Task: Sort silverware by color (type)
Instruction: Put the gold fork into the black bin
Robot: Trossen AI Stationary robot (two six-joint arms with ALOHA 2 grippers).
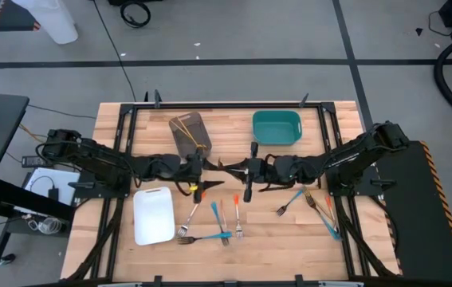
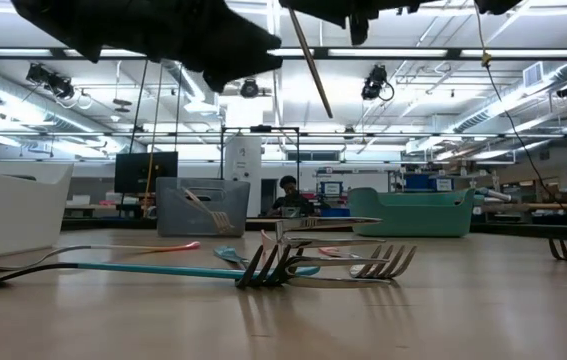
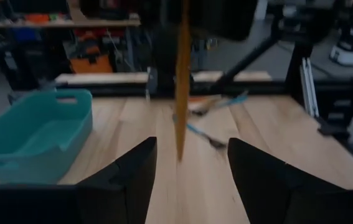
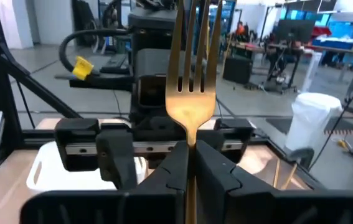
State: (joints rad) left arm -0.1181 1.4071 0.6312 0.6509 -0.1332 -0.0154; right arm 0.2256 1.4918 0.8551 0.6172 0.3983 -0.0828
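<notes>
A gold fork (image 4: 192, 68) stands upright in the air over the table's middle, tines up, in my right gripper (image 4: 190, 149), which is shut on it. Its handle (image 2: 311, 65) hangs slanting below. My left gripper (image 3: 192, 146) is open and faces the right one (image 1: 233, 169); its fingers stand on either side of the handle's lower end (image 3: 181, 93) without touching it. Other forks lie flat on the table: blue and orange ones near the near edge (image 1: 219, 219) and a group at the right (image 1: 317, 206). Gold forks lean inside the grey tray (image 1: 190, 131). My right gripper pinches the gold fork between its two fingers at the neck just below the tines (image 4: 190, 134). The fingers come in level from the table's right and lie across the fork. The fork is lifted clear and upright, its handle hanging below the fingers.
The teal tray (image 1: 276, 127) sits at the far right of the middle, and the white tray (image 1: 153, 215) at the near left. Black frame rails (image 1: 126, 143) run along the table's sides. In the low view, forks (image 2: 283, 265) lie across the foreground.
</notes>
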